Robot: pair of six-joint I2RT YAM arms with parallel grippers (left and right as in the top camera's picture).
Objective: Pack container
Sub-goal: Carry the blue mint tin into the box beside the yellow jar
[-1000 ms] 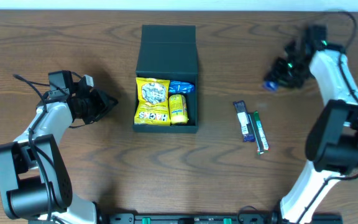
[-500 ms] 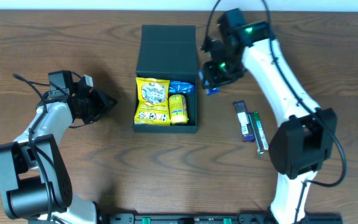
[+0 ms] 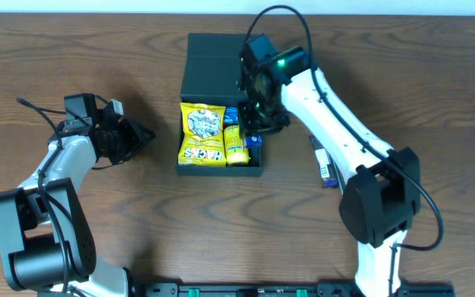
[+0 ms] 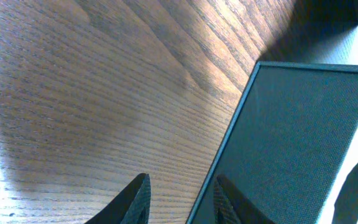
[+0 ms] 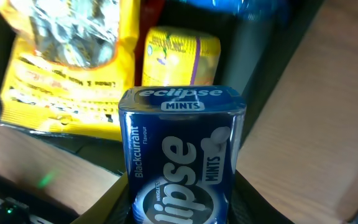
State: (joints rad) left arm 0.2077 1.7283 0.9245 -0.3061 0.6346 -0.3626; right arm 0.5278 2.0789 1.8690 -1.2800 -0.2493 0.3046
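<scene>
The yellow bag [image 3: 202, 132] and small packet [image 3: 235, 144] hogged the container [image 3: 221, 66]; only a sliver by its right wall was free.

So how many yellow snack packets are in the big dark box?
2. The large crinkly yellow bag fills the left of the dark teal-black rectangular box; the small yellow packet lies just right of it. The right arm covers a corner, so more could be hidden.

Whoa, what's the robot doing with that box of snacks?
It is packing snacks into the dark box. The right gripper holds a blue pack of mints in its jaws, right over the open box. A big yellow bag, a small yellow packet and a blue packet are already inside. The left gripper is off to the side of the box, its jaws open and empty.
</scene>
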